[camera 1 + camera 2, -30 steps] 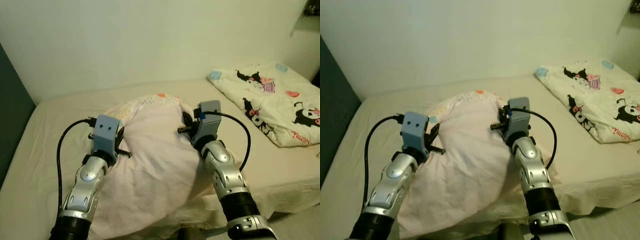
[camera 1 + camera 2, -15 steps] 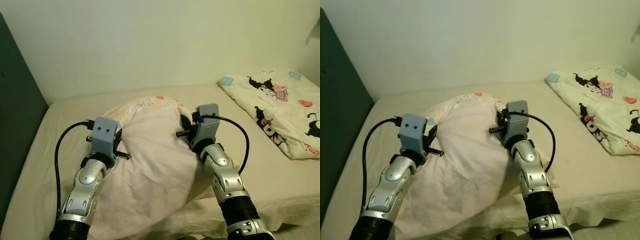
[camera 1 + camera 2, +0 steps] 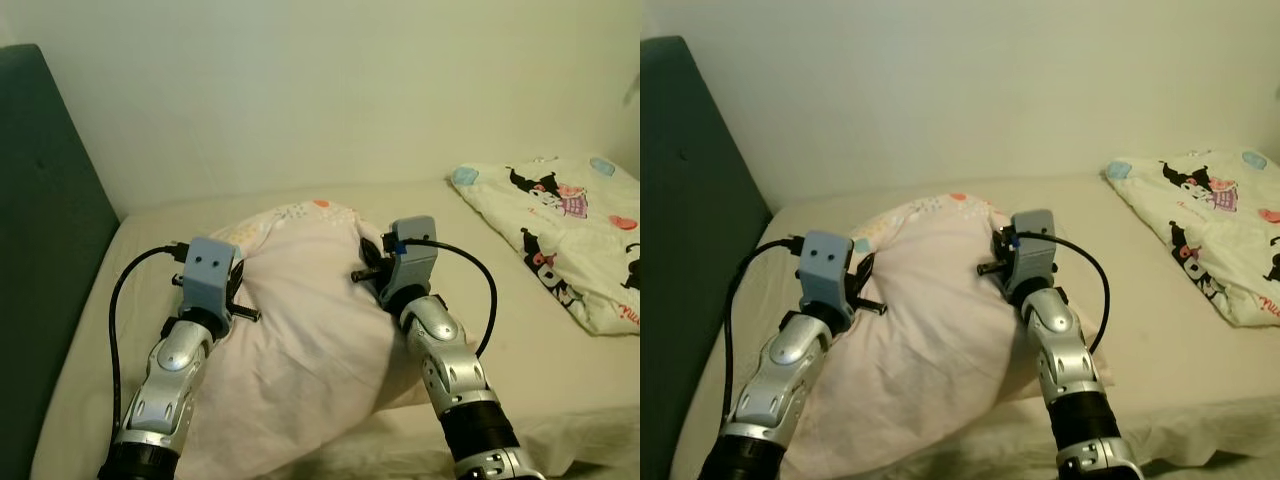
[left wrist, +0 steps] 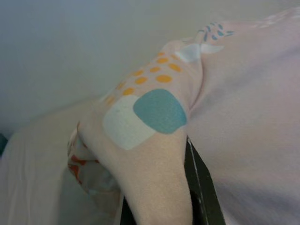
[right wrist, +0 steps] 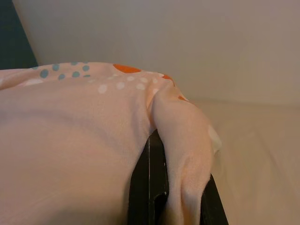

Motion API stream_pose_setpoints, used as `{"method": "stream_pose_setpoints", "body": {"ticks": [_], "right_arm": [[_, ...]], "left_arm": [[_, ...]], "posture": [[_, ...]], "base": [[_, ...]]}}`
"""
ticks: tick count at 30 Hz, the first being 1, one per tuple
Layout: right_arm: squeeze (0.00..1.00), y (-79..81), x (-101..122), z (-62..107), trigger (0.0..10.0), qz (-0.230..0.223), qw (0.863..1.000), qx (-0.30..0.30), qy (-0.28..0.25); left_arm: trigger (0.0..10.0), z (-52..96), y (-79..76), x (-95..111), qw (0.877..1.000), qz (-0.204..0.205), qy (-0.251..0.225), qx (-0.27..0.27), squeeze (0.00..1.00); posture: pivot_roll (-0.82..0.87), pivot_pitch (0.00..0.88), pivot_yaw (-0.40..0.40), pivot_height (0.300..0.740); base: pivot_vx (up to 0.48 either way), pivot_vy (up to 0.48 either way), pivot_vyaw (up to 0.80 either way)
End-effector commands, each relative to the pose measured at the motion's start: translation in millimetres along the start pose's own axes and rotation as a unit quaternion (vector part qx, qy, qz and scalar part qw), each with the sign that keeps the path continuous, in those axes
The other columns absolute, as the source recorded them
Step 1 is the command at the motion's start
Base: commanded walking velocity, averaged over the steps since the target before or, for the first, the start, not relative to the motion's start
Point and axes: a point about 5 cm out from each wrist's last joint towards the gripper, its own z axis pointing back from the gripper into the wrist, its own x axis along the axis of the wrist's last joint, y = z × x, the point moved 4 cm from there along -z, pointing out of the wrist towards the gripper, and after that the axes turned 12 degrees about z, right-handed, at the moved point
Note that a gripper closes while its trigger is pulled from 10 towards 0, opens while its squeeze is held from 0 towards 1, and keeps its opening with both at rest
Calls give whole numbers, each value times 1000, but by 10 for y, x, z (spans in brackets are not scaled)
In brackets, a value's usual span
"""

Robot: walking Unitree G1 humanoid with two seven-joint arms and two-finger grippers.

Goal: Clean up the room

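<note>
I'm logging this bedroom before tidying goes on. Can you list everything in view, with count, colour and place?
Pillow: one, pale pink with coloured spots at its far end, in the middle of the bed, held at both sides.
Quilt: one, cream with black cartoon figures, on the bed's right part.
Bed sheet: one, cream, covering the mattress.
Headboard: one, dark teal, at the left.
Wall: pale, behind the bed.
Left claw: one, black fingers, shut on the pillow's left edge.
Right claw: one, black fingers, shut on the pillow's right edge.
</note>
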Motion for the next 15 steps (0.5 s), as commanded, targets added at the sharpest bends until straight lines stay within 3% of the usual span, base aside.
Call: {"method": "stream_pose_setpoints", "body": {"ticks": [1,15], "right_arm": [[0,-100,191,-12,10000,2,999,-20,-38],[0,-122,226,-8,10000,4,998,-32,-48]], "left_arm": [[10000,-13,51,160,999,-17,-32,6,0],[10000,-5,54,136,1000,-8,-28,9,0]], "posture": [[-65,11,-23,691],[-70,0,-20,716]], "base": [[0,0,0],[0,0,0]]}}
